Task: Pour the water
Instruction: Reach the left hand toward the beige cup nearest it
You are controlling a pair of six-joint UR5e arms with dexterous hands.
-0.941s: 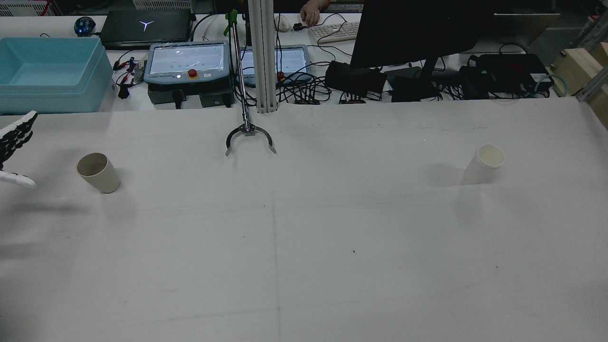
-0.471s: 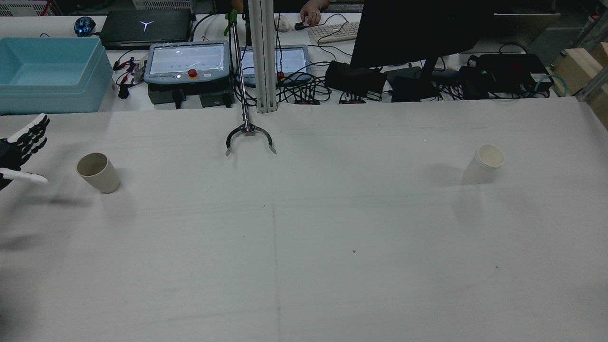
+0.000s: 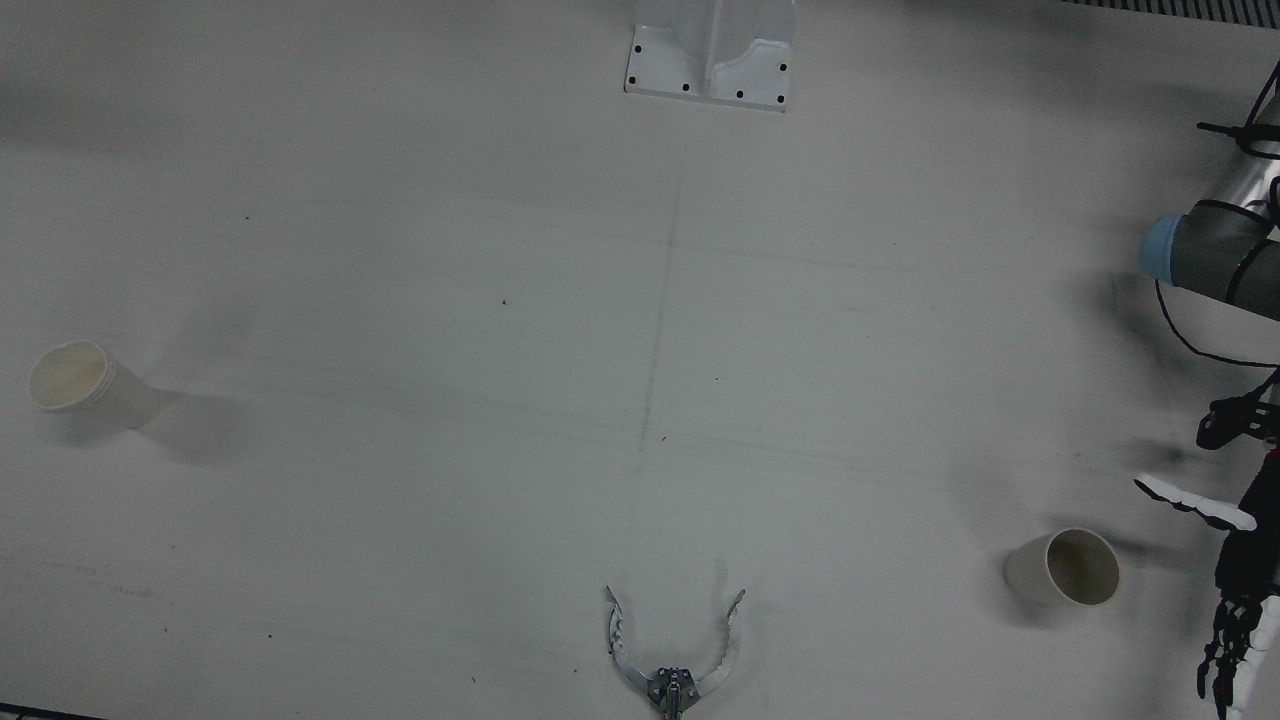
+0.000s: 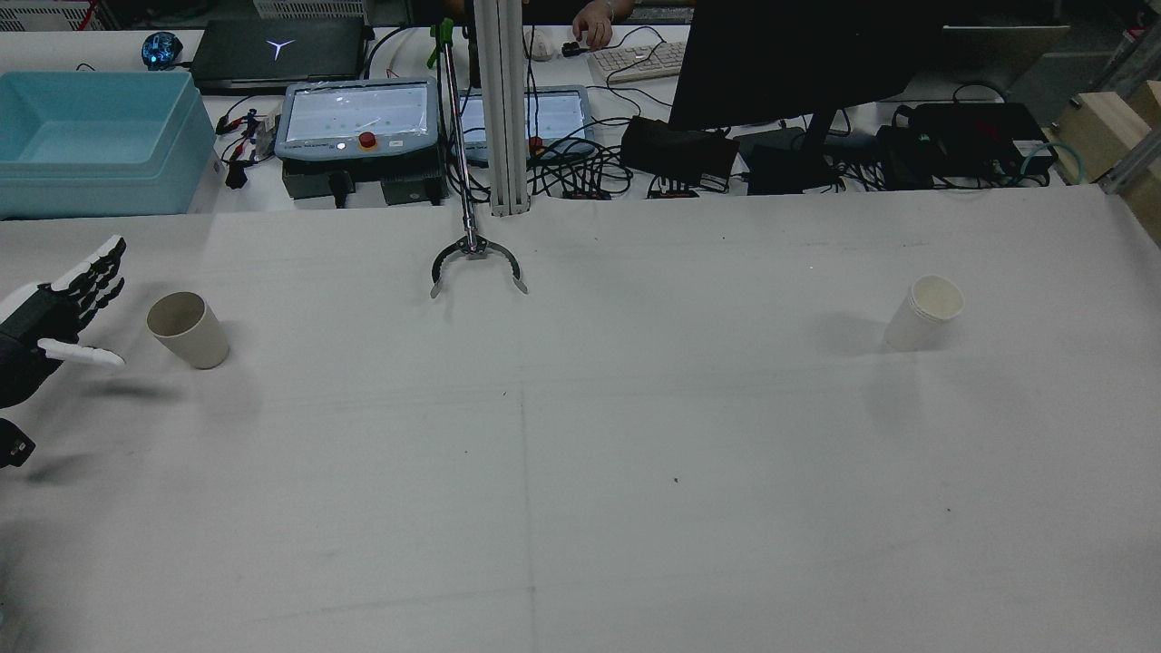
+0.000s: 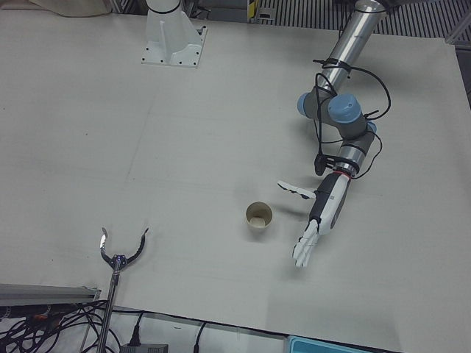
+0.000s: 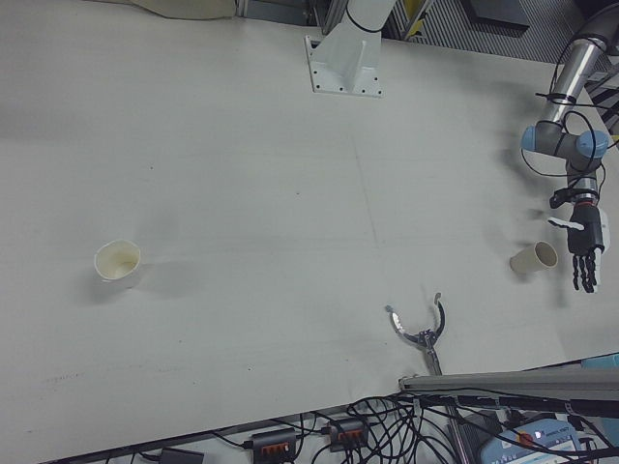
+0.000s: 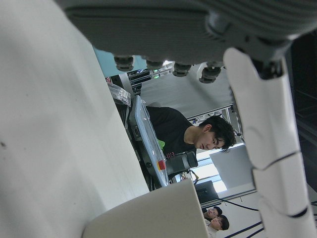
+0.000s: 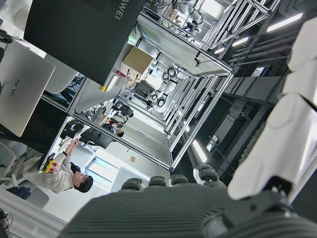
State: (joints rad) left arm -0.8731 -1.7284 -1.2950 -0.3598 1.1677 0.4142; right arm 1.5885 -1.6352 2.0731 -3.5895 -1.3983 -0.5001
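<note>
Metal reach-grabber claw (image 4: pixel 478 266): lies at the table's far edge, well to the right of the left hand (image 4: pixel 56 308), clear of its path; nothing stands between hand and cup. Beige paper cup (image 4: pixel 188 328): upright, open-topped, just beside the left hand's spread fingers (image 5: pixel 305 243), not touched. White paper cup (image 4: pixel 926 313): upright, far across the table (image 4: pixel 580 472) from that hand. Left hand: empty, fingers splayed. Right hand: seen only by its own camera; open and empty. Table: pale grey sheet, faint lines. Beyond: light-blue plastic bin (image 4: pixel 95 141), tablets, cables, monitor.
</note>
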